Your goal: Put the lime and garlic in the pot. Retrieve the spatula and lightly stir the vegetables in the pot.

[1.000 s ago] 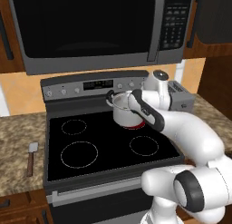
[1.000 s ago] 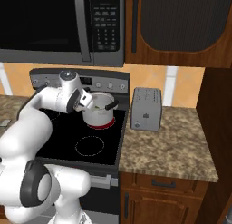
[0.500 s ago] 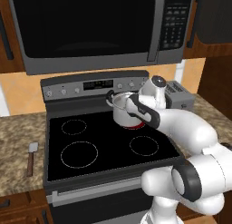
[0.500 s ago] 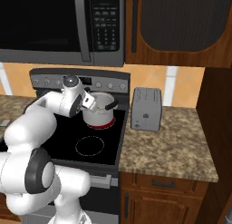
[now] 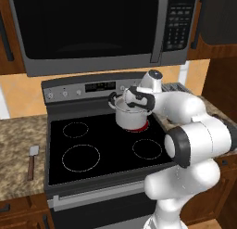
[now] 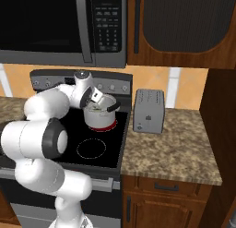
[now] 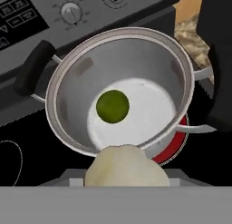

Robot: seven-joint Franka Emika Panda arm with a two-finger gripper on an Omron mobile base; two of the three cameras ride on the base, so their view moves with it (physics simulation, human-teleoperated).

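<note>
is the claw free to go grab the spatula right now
Probably not yet: the claw is shut on the garlic over the pot, where the lime lies. The spatula lies in the open on the counter left of the stove.

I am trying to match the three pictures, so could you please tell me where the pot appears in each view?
Left base view: pot right of centre, on the red rear burner.
Right base view: pot left of centre.
Hand view: pot centre, lime inside.
Shared landmark: red burner.

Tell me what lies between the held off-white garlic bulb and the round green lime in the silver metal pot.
In the hand view, between garlic and lime lie the pot's near rim and bare bottom.
</note>
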